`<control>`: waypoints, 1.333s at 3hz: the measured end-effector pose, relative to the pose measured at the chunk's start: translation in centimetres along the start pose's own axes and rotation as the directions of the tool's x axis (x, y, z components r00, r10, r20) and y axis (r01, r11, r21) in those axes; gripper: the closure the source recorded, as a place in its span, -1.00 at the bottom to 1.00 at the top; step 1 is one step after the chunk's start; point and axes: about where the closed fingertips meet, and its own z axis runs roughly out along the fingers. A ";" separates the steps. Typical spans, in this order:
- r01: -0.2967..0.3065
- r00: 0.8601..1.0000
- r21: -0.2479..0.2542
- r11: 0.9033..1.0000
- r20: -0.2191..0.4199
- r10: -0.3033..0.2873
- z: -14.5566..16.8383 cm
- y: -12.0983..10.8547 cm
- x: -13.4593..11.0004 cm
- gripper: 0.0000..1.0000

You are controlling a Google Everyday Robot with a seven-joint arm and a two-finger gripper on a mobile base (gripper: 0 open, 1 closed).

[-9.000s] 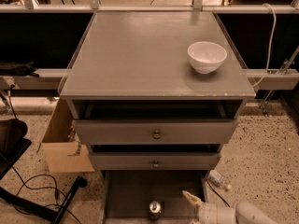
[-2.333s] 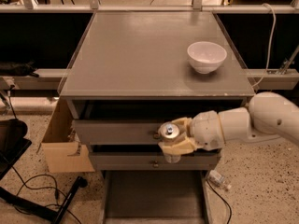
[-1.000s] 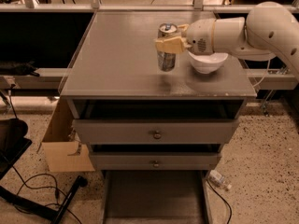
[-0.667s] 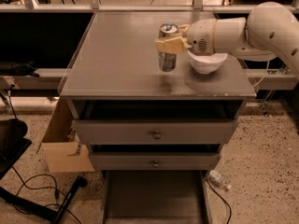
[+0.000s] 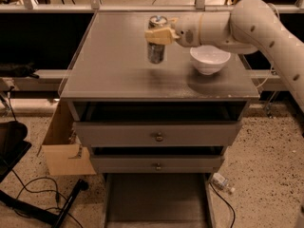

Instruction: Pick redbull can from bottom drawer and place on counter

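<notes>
The redbull can (image 5: 156,51), slim with a shiny silver top, is upright over the middle of the grey counter (image 5: 114,65), its base at or just above the surface. My gripper (image 5: 158,33) reaches in from the right and is shut on the can's upper part with its tan fingers (image 5: 156,35). The bottom drawer (image 5: 156,203) is pulled out at the foot of the cabinet and its grey floor shows nothing in it.
A white bowl (image 5: 209,59) stands on the counter just right of the can, under my arm. Two knobbed grey drawers (image 5: 157,136) sit slightly open below the counter. A cardboard box (image 5: 61,146) and cables lie left of the cabinet, a small bottle (image 5: 222,183) on the floor right.
The can was lifted out of the bottom drawer and carried up over the counter. In the last second the gripper and can have shifted further back over the counter.
</notes>
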 end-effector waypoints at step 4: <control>-0.193 0.981 0.168 0.967 0.017 0.193 16.5 -9.9 0.4 1.00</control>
